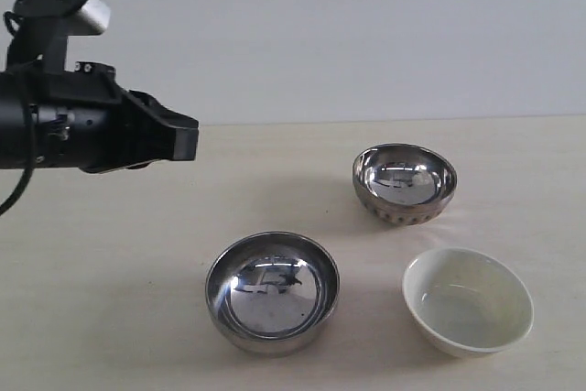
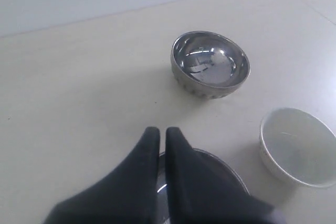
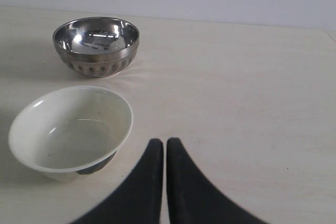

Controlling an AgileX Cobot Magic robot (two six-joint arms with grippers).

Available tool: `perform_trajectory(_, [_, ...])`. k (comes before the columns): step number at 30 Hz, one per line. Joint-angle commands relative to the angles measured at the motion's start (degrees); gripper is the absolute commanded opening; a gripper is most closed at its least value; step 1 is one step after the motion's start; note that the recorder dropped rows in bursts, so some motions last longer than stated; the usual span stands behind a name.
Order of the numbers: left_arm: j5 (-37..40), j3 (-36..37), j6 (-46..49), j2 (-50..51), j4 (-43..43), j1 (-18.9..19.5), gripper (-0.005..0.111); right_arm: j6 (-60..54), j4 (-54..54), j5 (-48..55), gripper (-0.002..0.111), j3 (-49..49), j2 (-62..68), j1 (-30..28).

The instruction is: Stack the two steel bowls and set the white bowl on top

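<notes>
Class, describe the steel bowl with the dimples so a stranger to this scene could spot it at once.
Start at the pale table with three bowls on it. The one farthest back, behind the white bowl, is the dimpled steel bowl. Unlike the smooth steel bowl in front, it has a ring of dimples low on its outside.

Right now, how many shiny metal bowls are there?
2. The plain steel bowl sits in front, left of the white bowl; the dimpled steel bowl stands farther back. None seems hidden.
</notes>
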Motion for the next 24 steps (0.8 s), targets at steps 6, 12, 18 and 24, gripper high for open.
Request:
perform_trajectory(6, [-0.5, 10.1, 0.4, -17.1, 0.1, -0.1, 0.004, -0.2, -0.3, -0.3, 0.000, -0.1, -0.4, 0.0])
perform_trajectory(12, [1.1, 15.1, 0.4, -29.7, 0.1, -0.1, 0.004, -0.2, -0.3, -0.3, 0.000, -0.1, -0.4, 0.0])
perform_trajectory(18, [2.2, 18.4, 0.4, -42.5, 1.8, -0.1, 0.004, -0.2, -0.3, -0.3, 0.000, -0.1, -0.4, 0.0])
perform_trajectory(24, [3.4, 20.9, 6.6, -54.0, 20.4, -0.1, 0.004, -0.2, -0.3, -0.3, 0.000, -0.1, -0.4, 0.0])
